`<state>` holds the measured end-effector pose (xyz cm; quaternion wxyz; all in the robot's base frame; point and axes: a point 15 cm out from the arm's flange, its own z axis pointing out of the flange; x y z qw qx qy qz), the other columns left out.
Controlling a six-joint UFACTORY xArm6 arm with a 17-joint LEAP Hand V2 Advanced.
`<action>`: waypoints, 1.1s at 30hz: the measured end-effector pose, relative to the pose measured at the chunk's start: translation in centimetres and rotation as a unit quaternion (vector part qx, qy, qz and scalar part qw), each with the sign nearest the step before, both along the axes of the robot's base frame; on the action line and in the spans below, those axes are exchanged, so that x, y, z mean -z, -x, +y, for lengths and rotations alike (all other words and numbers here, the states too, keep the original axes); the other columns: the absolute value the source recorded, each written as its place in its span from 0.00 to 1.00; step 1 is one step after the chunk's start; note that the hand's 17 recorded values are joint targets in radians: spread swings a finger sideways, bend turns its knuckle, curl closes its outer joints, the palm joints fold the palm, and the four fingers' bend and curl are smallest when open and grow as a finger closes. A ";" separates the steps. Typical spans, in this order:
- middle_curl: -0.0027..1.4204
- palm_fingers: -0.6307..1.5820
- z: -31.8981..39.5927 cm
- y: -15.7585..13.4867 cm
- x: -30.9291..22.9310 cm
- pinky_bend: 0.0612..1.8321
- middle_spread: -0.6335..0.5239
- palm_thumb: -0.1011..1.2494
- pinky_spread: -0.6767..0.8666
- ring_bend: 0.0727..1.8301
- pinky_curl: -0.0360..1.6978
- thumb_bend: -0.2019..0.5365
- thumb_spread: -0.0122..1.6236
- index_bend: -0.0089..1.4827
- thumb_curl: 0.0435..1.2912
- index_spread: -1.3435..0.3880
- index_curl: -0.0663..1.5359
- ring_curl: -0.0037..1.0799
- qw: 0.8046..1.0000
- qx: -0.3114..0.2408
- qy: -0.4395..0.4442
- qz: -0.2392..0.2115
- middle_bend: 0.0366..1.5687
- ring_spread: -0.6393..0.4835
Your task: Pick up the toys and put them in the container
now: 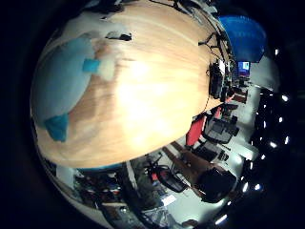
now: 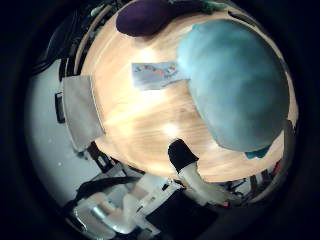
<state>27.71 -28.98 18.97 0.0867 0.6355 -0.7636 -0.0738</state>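
Note:
A big light-blue plush toy (image 2: 235, 85) lies on the wooden table (image 2: 135, 130), close under my palm. It has darker blue fins (image 1: 57, 126) and a white paper tag (image 2: 155, 74) beside it. A dark purple plush toy (image 2: 147, 17) rests at the table's far edge, beyond the tag. My hand (image 2: 187, 175) shows one black-tipped finger (image 2: 180, 154) reaching out straight over the wood next to the blue toy, without touching it. Nothing is held. A grey fabric container (image 2: 80, 112) sits at the table's side edge.
Bare wood (image 1: 152, 90) stretches away from the blue toy. Past the table's edge are office chairs (image 1: 214, 183), a red chair (image 1: 195, 131), a desk with a lit screen (image 1: 244, 67) and a large blue object (image 1: 245, 36).

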 end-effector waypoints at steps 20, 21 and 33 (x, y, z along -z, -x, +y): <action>0.28 0.56 -1.2 0.3 3.0 0.79 0.32 0.60 0.26 0.49 0.14 0.27 0.65 0.09 0.28 0.49 0.17 0.32 1.000 0.012 -0.012 0.008 0.17 0.27; 0.29 0.58 -1.3 0.3 2.9 0.81 0.29 0.61 0.22 0.51 0.15 0.26 0.65 0.09 0.29 0.49 0.17 0.34 1.000 0.012 -0.012 0.008 0.19 0.25; 0.38 0.69 -1.3 0.4 1.8 0.79 0.18 0.67 0.11 0.57 0.19 0.25 0.65 0.13 0.32 0.47 0.19 0.43 1.000 0.016 -0.012 0.006 0.31 0.21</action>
